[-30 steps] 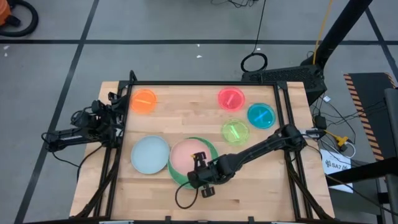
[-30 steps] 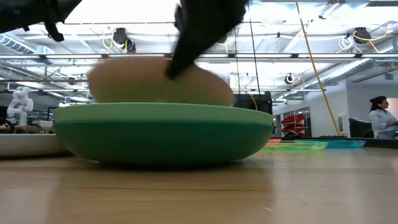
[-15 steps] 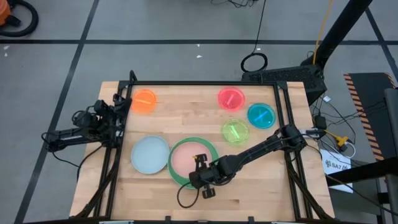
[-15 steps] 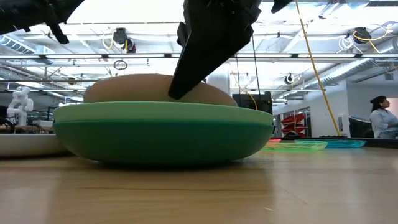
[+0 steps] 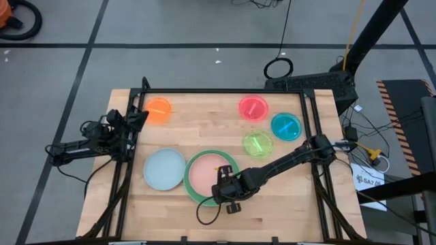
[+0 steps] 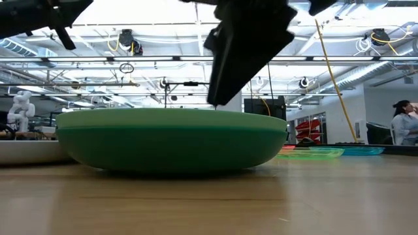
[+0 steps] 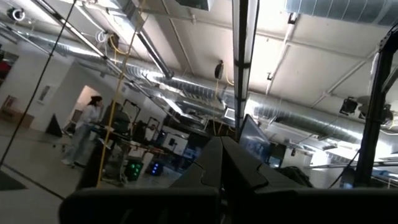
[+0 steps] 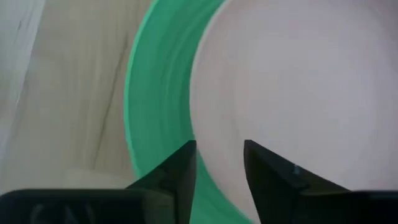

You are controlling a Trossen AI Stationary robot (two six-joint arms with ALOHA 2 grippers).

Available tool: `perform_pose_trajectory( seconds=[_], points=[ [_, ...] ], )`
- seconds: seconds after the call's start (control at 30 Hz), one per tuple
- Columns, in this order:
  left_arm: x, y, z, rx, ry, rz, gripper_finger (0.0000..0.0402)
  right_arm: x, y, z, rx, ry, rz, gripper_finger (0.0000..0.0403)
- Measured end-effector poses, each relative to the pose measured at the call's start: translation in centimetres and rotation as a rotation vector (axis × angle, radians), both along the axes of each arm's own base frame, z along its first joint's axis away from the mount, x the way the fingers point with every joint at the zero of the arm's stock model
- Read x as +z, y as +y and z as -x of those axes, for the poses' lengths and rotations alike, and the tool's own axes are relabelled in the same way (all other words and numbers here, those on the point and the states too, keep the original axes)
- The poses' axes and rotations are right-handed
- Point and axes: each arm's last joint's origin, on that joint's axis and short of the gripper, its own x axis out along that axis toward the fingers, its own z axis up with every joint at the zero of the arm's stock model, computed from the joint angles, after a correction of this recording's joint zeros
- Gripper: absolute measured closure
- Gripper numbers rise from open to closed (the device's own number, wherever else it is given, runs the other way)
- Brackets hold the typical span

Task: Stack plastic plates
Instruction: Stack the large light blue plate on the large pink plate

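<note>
The pink plate [image 5: 208, 175] is lying flat inside the green plate [image 5: 193, 192] near the front middle of the table, nested so the green rim rings it all round, and that is the stack's base taking shape. Right over its near edge the right gripper [image 5: 225, 189] is hovering with its fingers [image 8: 177, 171] parted, gripping nothing, the pink edge showing in the gap between them. A second ago that plate was tilted up above the green rim in the low view; now it is sunk out of sight there, so it looks released. The gripper is also sitting a touch further right than before. The pale blue plate [image 5: 164, 169] is waiting just beside the stack, probably next. Further back, orange [image 5: 158, 110], red-pink [image 5: 253, 107], yellow-green [image 5: 258, 143] and blue [image 5: 285, 126] small plates are lying separately. The left gripper [image 5: 133, 117] is moving at the table's left edge near the orange plate, fingers seemingly pressed together.
</note>
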Motion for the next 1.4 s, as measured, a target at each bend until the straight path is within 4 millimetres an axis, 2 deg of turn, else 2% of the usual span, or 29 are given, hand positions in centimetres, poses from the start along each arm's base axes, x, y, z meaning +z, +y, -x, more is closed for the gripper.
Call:
perform_pose_trajectory(
  seconds=[0.27, 0.37, 0.47, 0.6, 0.73, 0.87, 1.0, 1.1, 1.2, 1.4],
  points=[
    [-1.0, -0.2, -2.7, -0.136, 0.137, 0.093, 0.0396, 2.9, -1.2, 1.3, 0.057, -0.046, 0.203, 0.0281],
    [-1.2, -0.3, -3.8, -0.152, 0.175, 0.091, 0.0396, 4.3, -2.0, 1.9, 0.065, -0.079, 0.219, 0.0286],
    [-0.8, -0.4, -5.1, -0.163, 0.289, 0.107, 0.0396, 5.0, -3.1, 3.3, 0.062, -0.121, 0.212, 0.0288],
    [0.2, -0.6, -6.9, -0.171, 0.646, 0.152, 0.0396, 5.3, -5.0, 6.1, 0.022, -0.217, 0.208, 0.0289],
    [2.5, -0.8, -7.3, -0.150, 1.062, 0.181, 0.0396, 6.0, -7.1, 8.7, -0.029, -0.347, 0.194, 0.0289],
    [2.8, -0.7, -7.8, -0.116, 1.468, 0.113, 0.0396, 6.8, -8.5, 11.1, -0.046, -0.491, 0.170, 0.0289],
    [1.4, -0.3, -9.2, -0.167, 1.766, 0.024, 0.0396, 7.3, -9.5, 13.1, -0.041, -0.581, 0.171, 0.0289],
    [-0.6, -0.2, -10.8, -0.338, 1.901, -0.048, 0.0396, 7.3, -9.9, 14.4, -0.036, -0.621, 0.171, 0.0289],
    [-2.4, -0.2, -12.1, -0.501, 2.004, -0.162, 0.0396, 7.0, -10.2, 15.7, -0.039, -0.634, 0.165, 0.0289],
    [-4.9, 0.9, -13.7, -0.582, 2.094, -0.250, 0.0395, 6.4, -10.7, 17.4, -0.025, -0.704, 0.170, 0.0289]
  ],
)
